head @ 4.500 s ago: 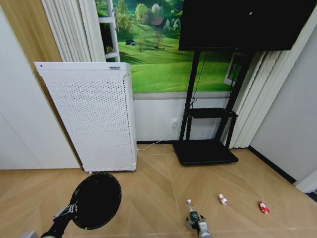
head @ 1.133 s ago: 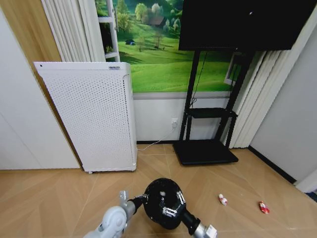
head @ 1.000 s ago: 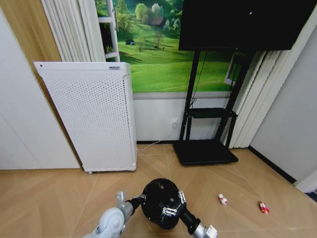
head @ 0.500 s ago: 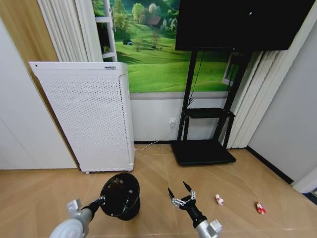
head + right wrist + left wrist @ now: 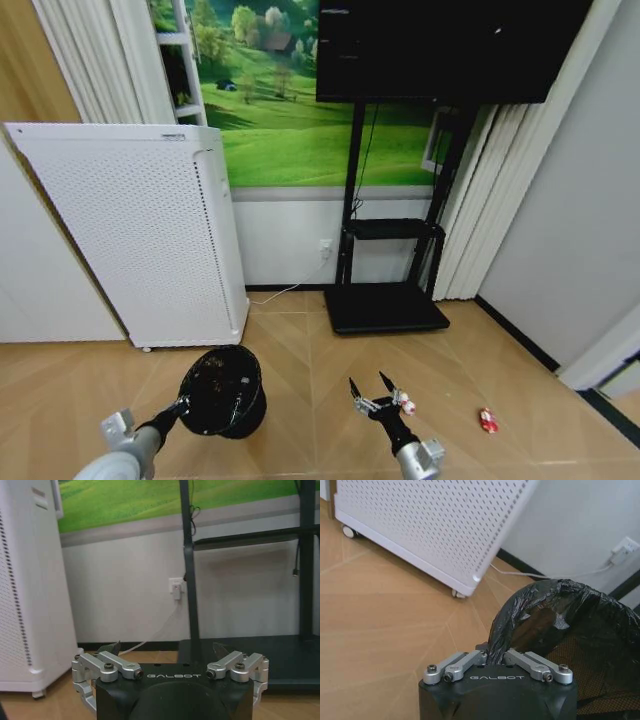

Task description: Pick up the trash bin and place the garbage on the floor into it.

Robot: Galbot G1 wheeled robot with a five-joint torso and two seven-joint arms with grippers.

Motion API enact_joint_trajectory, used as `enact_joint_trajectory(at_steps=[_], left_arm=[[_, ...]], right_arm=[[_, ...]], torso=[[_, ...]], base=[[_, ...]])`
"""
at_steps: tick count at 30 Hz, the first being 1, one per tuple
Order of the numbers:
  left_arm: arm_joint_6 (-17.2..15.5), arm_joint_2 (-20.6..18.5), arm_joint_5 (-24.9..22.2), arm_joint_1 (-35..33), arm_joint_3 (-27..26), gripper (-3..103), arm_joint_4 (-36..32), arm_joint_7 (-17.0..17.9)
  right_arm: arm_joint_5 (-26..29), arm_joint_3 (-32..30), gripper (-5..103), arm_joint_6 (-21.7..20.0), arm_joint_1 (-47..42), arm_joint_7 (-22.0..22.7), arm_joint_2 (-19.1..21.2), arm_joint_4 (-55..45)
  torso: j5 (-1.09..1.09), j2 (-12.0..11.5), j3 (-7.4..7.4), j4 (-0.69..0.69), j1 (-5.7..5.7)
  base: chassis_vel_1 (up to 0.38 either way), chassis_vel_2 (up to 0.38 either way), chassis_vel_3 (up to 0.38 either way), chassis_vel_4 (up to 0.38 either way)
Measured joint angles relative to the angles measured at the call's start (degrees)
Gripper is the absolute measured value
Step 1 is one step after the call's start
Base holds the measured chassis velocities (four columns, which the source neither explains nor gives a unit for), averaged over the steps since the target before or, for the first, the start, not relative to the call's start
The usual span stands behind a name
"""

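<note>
The black trash bin [image 5: 222,392] with its dark liner hangs tilted low over the floor at front left. My left gripper [image 5: 183,405] is shut on its near rim. In the left wrist view the left gripper [image 5: 493,653] pinches the crumpled liner edge of the bin [image 5: 580,630]. My right gripper [image 5: 369,384] is open and empty, to the right of the bin. Two red-and-white pieces of garbage lie on the floor: one [image 5: 407,405] just right of the right gripper, the other [image 5: 487,420] farther right. In the right wrist view the right gripper [image 5: 167,650] has its fingers spread wide.
A tall white perforated air purifier [image 5: 130,230] stands on wheels against the wall at left, close behind the bin. A black TV stand [image 5: 385,310] with a screen above stands at the back centre. A cable runs from a wall socket [image 5: 175,587].
My right gripper, open at the bottle 4.5 s ago, dipped into the bin and came out open and empty. The left arm carried the bin leftwards. The camera has turned right.
</note>
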State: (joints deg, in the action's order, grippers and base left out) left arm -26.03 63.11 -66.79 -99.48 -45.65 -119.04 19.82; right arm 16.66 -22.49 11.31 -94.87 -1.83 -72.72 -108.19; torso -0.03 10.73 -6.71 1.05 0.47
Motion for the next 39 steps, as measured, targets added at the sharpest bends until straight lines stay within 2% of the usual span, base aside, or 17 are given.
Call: enact_joint_trajectory(at_steps=[4, 6, 7, 8, 11, 14, 15, 21, 26, 34, 39], left_arm=[[-0.4, 0.1, 0.6, -2.7, -2.6, 4, 0.6, -0.8], [-0.3, -0.2, 0.9, -6.0, -4.9, 4, 0.8, -2.6], [-0.3, -0.2, 0.9, -6.0, -4.9, 4, 0.8, -2.6], [-0.3, -0.4, 1.0, -7.3, -6.0, 4, 1.0, -3.3], [-0.3, -0.2, 0.9, -9.2, -9.0, 4, 1.3, -4.5], [-0.1, 0.3, 0.5, -9.8, -10.1, 4, 1.2, -4.5], [-0.1, 0.3, 0.5, -9.8, -10.1, 4, 1.2, -4.5], [0.3, 1.6, 1.2, -10.2, -9.6, 4, 0.9, -4.6], [0.4, 2.2, 1.7, -10.0, -8.5, 4, -0.4, -4.1], [0.4, 2.3, 1.7, -9.4, -7.4, 4, -1.1, -3.3], [0.2, 1.7, 0.0, -8.4, -6.2, 4, -2.8, -1.6]], right_arm=[[-1.6, 1.1, 100, -2.1, 4.4, 2.0, -0.1, 4.5], [-2.5, 1.9, 100, -6.0, 9.3, 3.8, -0.4, 8.7], [-2.5, 1.9, 100, -6.0, 9.3, 3.8, -0.4, 8.7], [-2.4, 2.5, 100, -7.8, 11.1, 4.4, -0.3, 10.6], [-1.9, 5.2, 100, -11.7, 16.0, 5.2, 1.7, 17.5], [-2.1, 6.9, 100, -13.0, 19.3, 5.1, 3.0, 22.9], [-2.1, 6.9, 100, -13.0, 19.3, 5.1, 3.0, 22.9], [-3.6, 10.1, 100, -13.6, 28.6, 3.4, 3.1, 37.0], [-4.9, 10.7, 100, -14.0, 33.5, 3.1, 1.2, 47.2], [-6.3, 10.5, 100, -14.1, 35.1, 2.9, -0.1, 53.1], [-8.6, 9.7, 100, -12.2, 36.0, 3.8, -1.4, 57.2]], torso=[[0.04, 0.0, 0.0, 0.04, 0.0], [0.03, 0.0, 0.0, -0.01, 0.0], [0.03, 0.0, 0.0, -0.01, 0.0], [0.06, 0.0, 0.0, -0.03, 0.0], [0.01, 0.0, 0.0, -0.02, 0.0], [0.03, 0.0, 0.0, 0.0, 0.0], [0.03, 0.0, 0.0, 0.0, 0.0], [0.03, 0.0, 0.0, -0.01, 0.0], [0.04, 0.0, 0.0, 0.0, 0.0], [0.03, 0.0, 0.0, 0.01, 0.0], [0.03, 0.0, 0.0, 0.0, 0.0]], base=[[-0.251, -0.27, 0.242, 0.236], [-0.049, -0.107, 0.146, 0.084], [-0.003, -0.072, 0.081, 0.084], [-0.003, -0.072, -0.002, 0.033], [0.073, 0.074, -0.049, -0.049], [0.085, 0.08, -0.084, -0.076], [0.089, 0.057, -0.085, -0.084], [-0.002, 0.004, -0.001, 0.0], [-0.015, -0.003, 0.012, 0.021], [0.0, 0.0, 0.0, 0.0], [0.0, 0.0, 0.0, 0.0]])
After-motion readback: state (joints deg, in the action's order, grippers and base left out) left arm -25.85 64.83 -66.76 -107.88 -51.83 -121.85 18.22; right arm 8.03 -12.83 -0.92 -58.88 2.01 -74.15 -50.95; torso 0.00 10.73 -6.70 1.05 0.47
